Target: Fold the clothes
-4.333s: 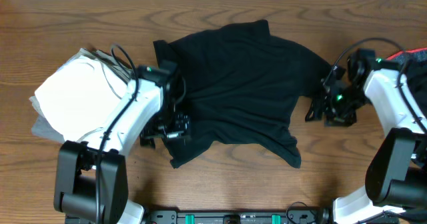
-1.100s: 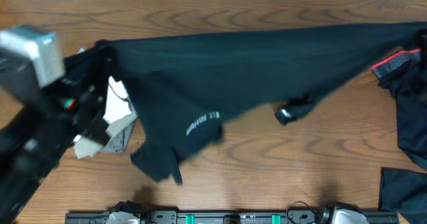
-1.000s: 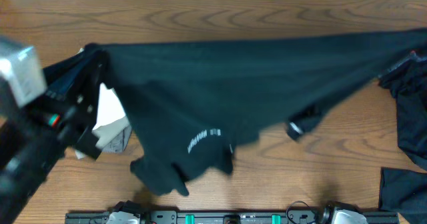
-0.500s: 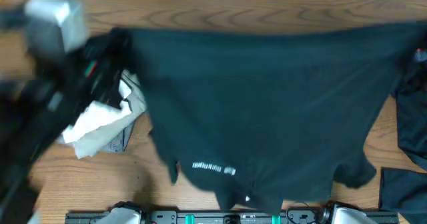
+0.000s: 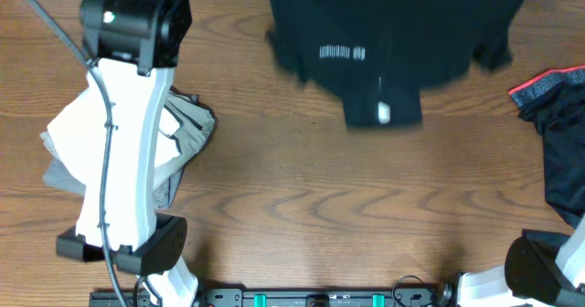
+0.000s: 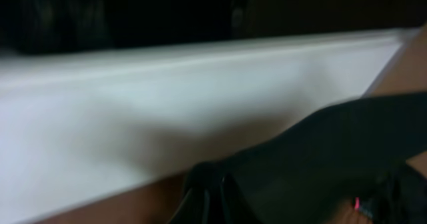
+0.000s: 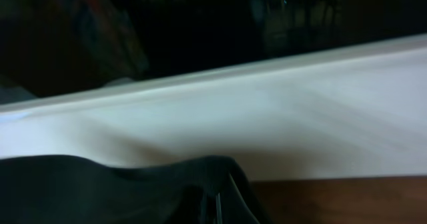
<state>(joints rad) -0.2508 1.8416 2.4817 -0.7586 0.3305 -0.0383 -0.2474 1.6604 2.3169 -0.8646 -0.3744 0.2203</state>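
- Overhead, the black T-shirt (image 5: 402, 33) hangs spread across the far middle of the table (image 5: 320, 206). Its upper part runs out of view past the far edge, and the cloth looks smeared.
- Its white logo (image 5: 340, 53) shows on the left part of the cloth. A small white tag (image 5: 383, 113) sits at the nearest, lowest tip.
- From above it cannot be told whether that tip touches the wood.
- The left gripper (image 6: 208, 201) appears only in its own wrist view, at the bottom edge. It is clenched on the T-shirt, whose dark cloth runs from the fingers off to the right.
- The right gripper (image 7: 215, 209) is likewise clamped on the T-shirt. The fabric bunches at its fingers and spreads away to the left.
- Both wrist views are dim and blurred, and a pale band (image 6: 133, 117) crosses each behind the cloth.
- The left arm (image 5: 119, 170) rises tall on the left, from the near edge toward the far left corner.
- A white and grey pile (image 5: 59, 138) lies on the left of the table, partly hidden under that arm and well apart from the T-shirt.
- A red-edged black garment (image 5: 547, 83) lies at the right edge.
- More black cloth (image 5: 562, 170) lies just nearer than it and runs off the right side. Whether the two are separate pieces cannot be told.
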